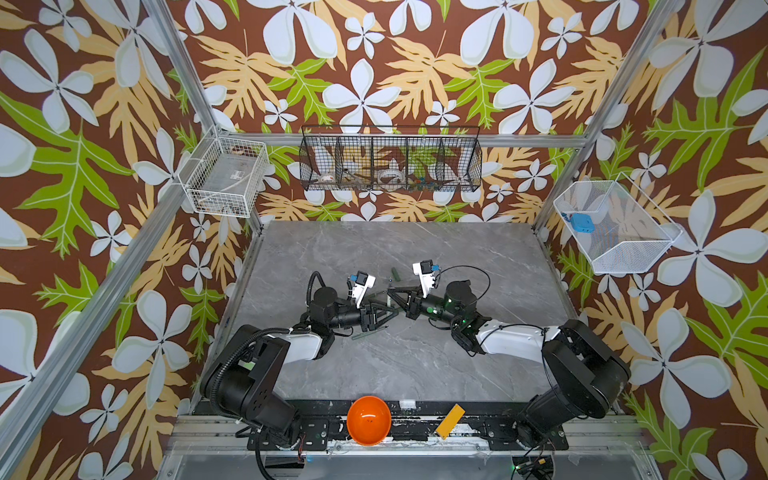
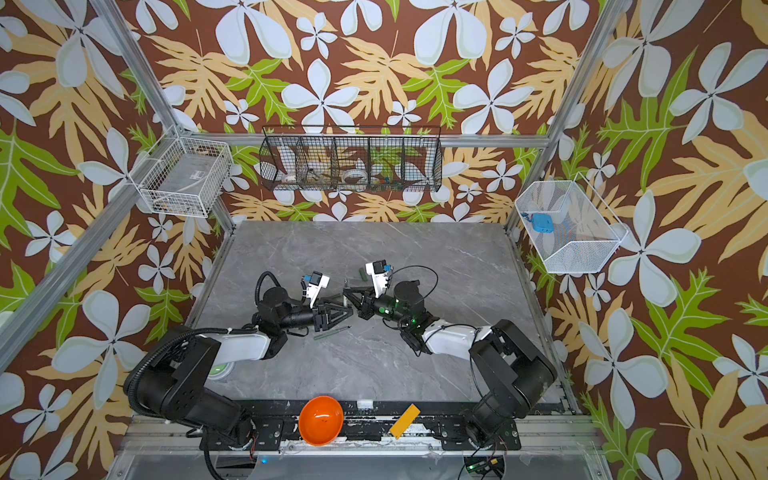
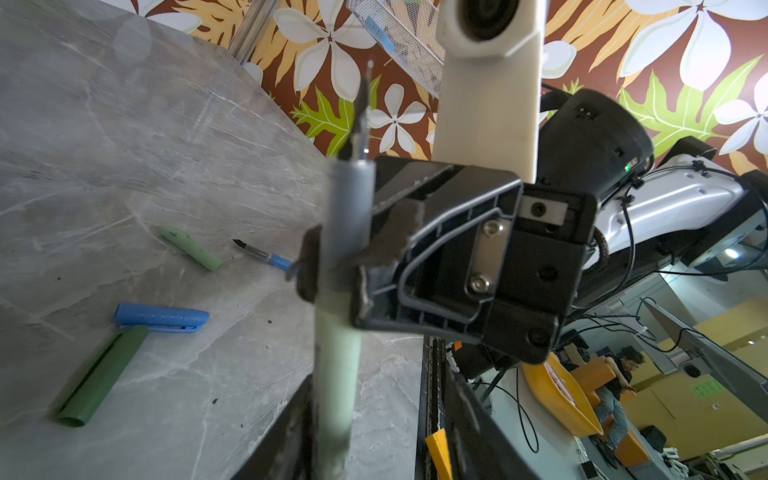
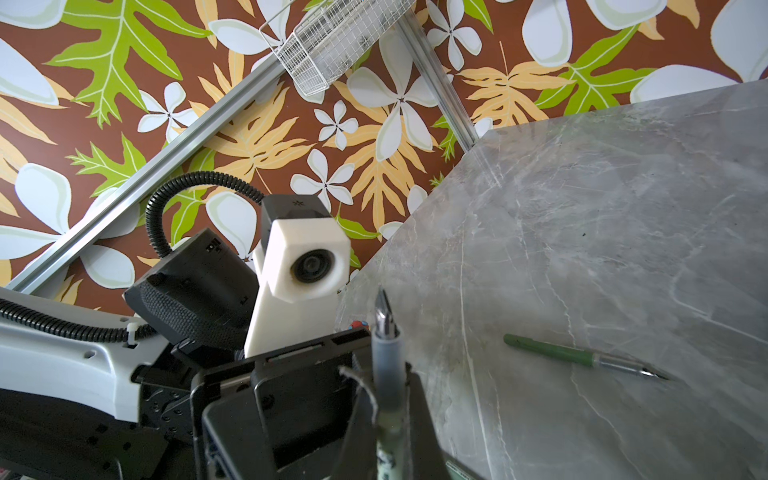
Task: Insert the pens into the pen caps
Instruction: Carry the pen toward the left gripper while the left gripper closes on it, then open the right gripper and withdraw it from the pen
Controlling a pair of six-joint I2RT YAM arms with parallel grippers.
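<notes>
Grey marbled table under flowered walls is my workplace, and both my arms meet near its middle. My right tool is clamped shut on the pale grey-green pen. It grips where the grey section meets the pale barrel, so the nib sticks out past the fingers on one side and the barrel runs free on the other.

I judge that this hold is meant to offer the barrel. My left tool has its jaws apart around that barrel, one finger just beside it and the other across a gap, gripping nothing. Taking the barrel there would, I think, leave the nib end free for a cap and release my right tool to fetch one.

Further out, several things lie flat on the table:
- the pale green cap, the likely match
- the blue pen, half hidden behind my right fingers
- the blue cap
- a dark green cap just beside the blue cap

A dark green pen lies apart from these. None of the pens I can see wears a cap.
</notes>
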